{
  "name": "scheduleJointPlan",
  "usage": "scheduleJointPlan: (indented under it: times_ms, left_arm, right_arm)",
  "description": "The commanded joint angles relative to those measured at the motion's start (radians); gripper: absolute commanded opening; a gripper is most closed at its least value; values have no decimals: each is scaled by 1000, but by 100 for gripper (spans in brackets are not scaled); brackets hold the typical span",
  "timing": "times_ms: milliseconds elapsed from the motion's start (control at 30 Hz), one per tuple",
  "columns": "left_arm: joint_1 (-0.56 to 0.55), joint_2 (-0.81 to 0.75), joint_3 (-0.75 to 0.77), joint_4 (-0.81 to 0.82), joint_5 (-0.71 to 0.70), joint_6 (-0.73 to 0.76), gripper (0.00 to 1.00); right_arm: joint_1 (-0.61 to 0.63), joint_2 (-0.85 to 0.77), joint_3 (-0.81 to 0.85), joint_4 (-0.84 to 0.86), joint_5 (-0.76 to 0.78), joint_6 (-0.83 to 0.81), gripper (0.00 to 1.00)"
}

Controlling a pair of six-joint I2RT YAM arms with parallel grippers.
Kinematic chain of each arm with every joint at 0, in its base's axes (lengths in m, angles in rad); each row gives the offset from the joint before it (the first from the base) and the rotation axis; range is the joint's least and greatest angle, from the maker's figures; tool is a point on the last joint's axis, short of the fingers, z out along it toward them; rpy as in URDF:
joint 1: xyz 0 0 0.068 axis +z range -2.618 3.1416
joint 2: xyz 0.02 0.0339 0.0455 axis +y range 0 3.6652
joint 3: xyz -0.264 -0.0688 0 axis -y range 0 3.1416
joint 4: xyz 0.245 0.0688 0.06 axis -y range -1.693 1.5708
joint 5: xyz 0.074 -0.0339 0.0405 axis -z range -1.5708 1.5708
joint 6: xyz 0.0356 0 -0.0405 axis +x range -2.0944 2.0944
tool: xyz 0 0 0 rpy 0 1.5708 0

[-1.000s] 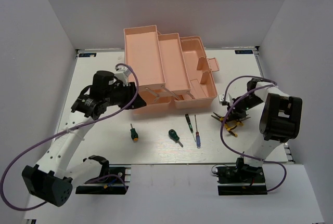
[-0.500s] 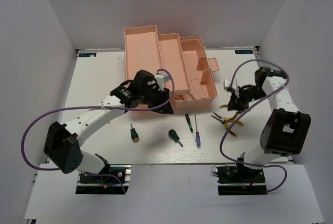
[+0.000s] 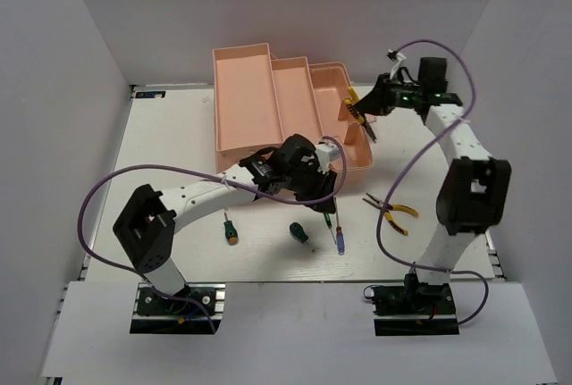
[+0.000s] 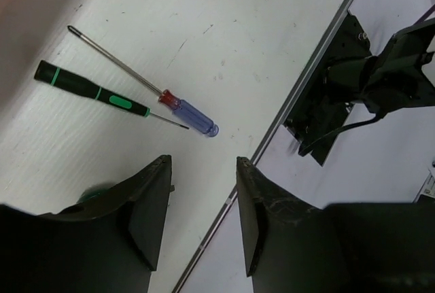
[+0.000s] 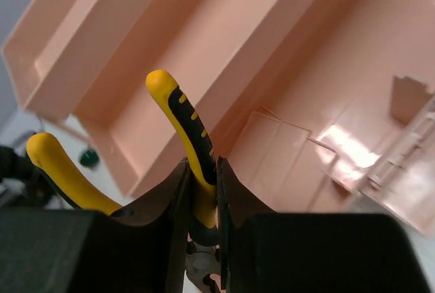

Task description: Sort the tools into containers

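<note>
My right gripper (image 5: 202, 190) is clamped on one handle of the yellow-handled pliers (image 5: 182, 113), held above the pink toolbox (image 3: 268, 99) at the table's (image 3: 170, 135) 1 o'clock. My left gripper (image 4: 202, 170) hangs open mid-table. In its wrist view, the blue screwdriver (image 4: 192, 111) and dark-green screwdriver (image 4: 85, 88) lie together around 11 o'clock.
</note>
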Motion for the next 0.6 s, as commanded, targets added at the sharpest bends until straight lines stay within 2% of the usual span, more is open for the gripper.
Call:
scheduleJointPlan:
  times_ms: [0,67,100,133,167,233,300,467,500,533,567]
  left_arm:
    - [-26,-21,26,61,-33,9,55]
    - [-35,-21,15,71,-53,9,57]
    - [-44,-21,15,71,-67,9,58]
    - [-44,-21,15,82,-78,0,59]
    - [-55,-21,15,82,-78,-1,59]
    - [-55,5,26,91,-78,-1,61]
    - [-66,22,38,91,-78,-1,61]
    - [-75,80,81,91,-78,9,61]
    - [-75,91,92,91,-78,9,58]
    - [-84,104,114,91,-78,19,51]
    - [-84,116,127,91,-78,19,36]
  right_arm:
    - [69,96,21,355,25,494,0]
    - [89,136,44,363,64,497,0]
    - [92,151,47,357,72,497,3]
    - [100,178,55,346,66,491,11]
    - [97,198,78,322,63,474,28]
    - [91,212,85,270,38,430,41]
    - [82,200,79,254,29,408,60]
    - [43,70,70,138,-25,278,64]
    - [33,33,75,104,-8,205,64]
    - [23,18,76,7,7,155,59]
    - [0,-22,82,-110,32,-47,56]
